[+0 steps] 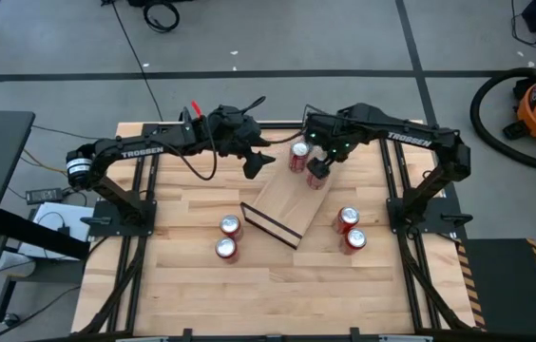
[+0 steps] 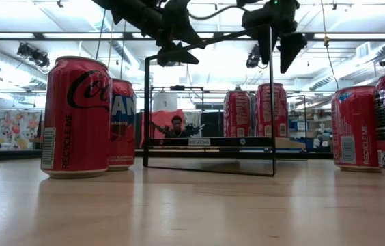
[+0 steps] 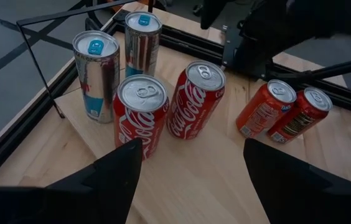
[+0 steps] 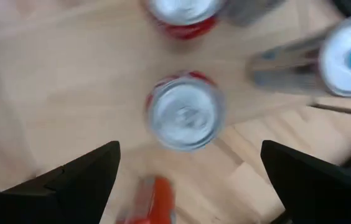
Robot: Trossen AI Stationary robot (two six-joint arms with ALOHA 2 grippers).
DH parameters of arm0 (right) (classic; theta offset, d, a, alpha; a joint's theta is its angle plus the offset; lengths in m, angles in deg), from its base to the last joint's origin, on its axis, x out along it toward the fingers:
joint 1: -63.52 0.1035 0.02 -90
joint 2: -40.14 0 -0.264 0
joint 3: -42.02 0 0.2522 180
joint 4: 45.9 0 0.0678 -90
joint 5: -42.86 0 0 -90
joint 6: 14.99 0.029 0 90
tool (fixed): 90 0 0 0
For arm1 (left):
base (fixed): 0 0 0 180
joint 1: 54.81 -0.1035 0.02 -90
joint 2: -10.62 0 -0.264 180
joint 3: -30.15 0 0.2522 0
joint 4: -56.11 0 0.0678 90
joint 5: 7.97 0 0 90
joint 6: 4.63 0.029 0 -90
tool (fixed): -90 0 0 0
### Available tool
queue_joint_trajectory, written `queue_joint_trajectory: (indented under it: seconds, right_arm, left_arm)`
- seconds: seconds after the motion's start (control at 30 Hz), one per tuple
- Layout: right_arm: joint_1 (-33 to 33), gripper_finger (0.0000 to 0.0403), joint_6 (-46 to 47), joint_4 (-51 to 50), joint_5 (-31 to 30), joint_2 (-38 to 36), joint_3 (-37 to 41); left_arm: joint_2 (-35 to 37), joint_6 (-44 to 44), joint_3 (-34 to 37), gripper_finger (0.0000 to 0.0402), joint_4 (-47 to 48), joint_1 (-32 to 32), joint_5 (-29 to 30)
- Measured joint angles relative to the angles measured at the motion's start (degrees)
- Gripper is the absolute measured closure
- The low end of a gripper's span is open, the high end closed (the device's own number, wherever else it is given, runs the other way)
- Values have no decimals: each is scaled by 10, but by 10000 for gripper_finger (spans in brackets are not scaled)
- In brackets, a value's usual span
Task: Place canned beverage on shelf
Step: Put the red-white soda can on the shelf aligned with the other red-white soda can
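Nearest low-view can [image 2: 76, 116] and three others unshelved on bench [image 1: 277, 285]; four cans standing on shelf [image 1: 282, 204], right end effector [image 1: 317, 171] released above, left end effector [image 1: 258, 163] spread, empty.

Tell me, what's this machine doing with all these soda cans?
Two robot arms are stocking a small wooden shelf with canned drinks. The right gripper hangs just above a red can standing on the shelf, jaws wide open and holding nothing. The left gripper waits beside the shelf's far end, also open and empty. Two Coca-Cola cans and two slim silver cans stand on the board. Four more red cans wait on the table, two on each side of the shelf.
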Motion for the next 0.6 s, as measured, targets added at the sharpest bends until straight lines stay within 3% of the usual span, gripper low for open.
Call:
queue_joint_trajectory:
  seconds: [0.27, 0.6]
  right_arm:
    - [11, 3, 121, 46, -14, 27, 1]
    - [13, 3, 137, 24, -38, 64, 2]
  left_arm:
    - [0, 0, 0, 111, -1, 0, -14]
    - [0, 0, 0, 111, 9, 0, -17]
